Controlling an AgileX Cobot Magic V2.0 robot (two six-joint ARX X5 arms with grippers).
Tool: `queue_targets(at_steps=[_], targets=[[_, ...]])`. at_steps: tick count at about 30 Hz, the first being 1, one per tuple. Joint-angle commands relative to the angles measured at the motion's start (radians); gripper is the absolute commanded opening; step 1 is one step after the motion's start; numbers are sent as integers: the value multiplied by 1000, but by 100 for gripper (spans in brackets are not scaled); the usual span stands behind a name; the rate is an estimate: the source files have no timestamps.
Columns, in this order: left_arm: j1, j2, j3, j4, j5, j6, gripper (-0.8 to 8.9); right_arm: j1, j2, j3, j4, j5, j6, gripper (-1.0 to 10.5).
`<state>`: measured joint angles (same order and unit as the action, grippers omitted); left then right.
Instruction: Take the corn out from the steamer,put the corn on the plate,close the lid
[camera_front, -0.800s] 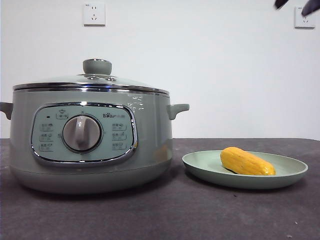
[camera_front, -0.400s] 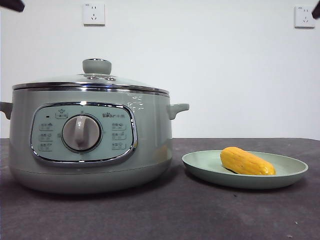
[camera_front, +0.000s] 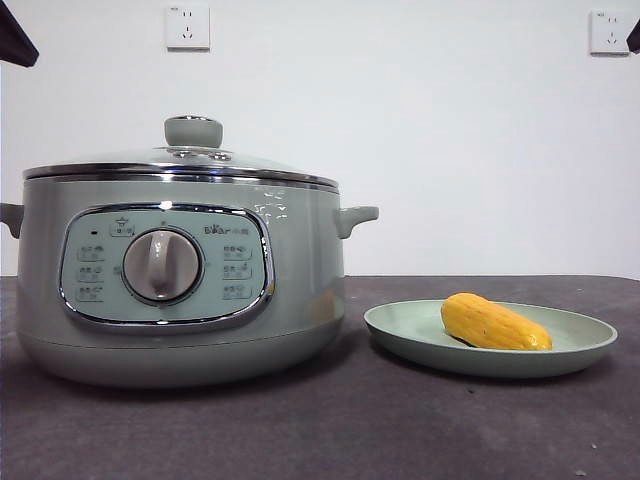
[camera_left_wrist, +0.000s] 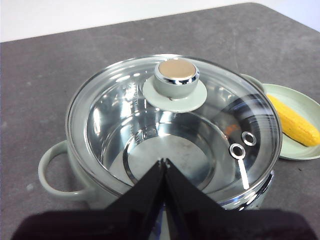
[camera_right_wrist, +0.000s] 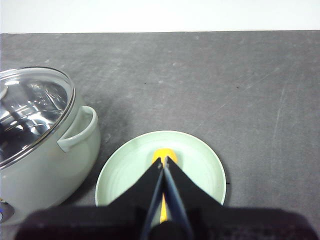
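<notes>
The sage-green steamer (camera_front: 170, 290) stands on the left of the table with the glass lid (camera_front: 190, 160) closed on it, green knob (camera_left_wrist: 175, 77) on top. The corn (camera_front: 494, 322) lies on the pale green plate (camera_front: 400, 335) to the steamer's right. My left gripper (camera_left_wrist: 164, 162) is shut and empty, high above the lid; it shows as a black tip at the front view's top left corner (camera_front: 14, 40). My right gripper (camera_right_wrist: 163, 162) is shut and empty, high above the plate and corn (camera_right_wrist: 161, 154). The pot looks empty through the glass.
Two white wall sockets (camera_front: 188, 27) are on the wall behind. The dark grey tabletop (camera_right_wrist: 240, 90) stretches beyond the plate. The steamer's side handle (camera_right_wrist: 80, 127) points toward the plate (camera_right_wrist: 200, 175).
The right arm's black tips have withdrawn from the top right corner. The left arm's tip has appeared at the top left corner and grown larger. Steamer, lid, plate and corn have not moved.
</notes>
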<state>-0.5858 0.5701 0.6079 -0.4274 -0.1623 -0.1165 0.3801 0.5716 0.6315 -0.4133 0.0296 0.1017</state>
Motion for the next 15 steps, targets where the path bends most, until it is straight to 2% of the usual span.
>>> queue_targets(at_steps=[1, 6, 9, 12, 15], targets=[[-3, 0, -3, -1, 5, -7, -3, 0, -3, -8, 8, 3, 13, 2], [-3, 2, -3, -1, 5, -6, -3, 0, -2, -8, 8, 3, 13, 2], [5, -34, -3, -24, -22, 119, -3, 0, -2, -8, 8, 3, 13, 2], [51, -115, -8, -31, -18, 179, -3, 1, -3, -8, 8, 3, 13, 2], [142, -203, -34, -16, -13, 193, -3, 0, -2, -8, 8, 3, 13, 2]])
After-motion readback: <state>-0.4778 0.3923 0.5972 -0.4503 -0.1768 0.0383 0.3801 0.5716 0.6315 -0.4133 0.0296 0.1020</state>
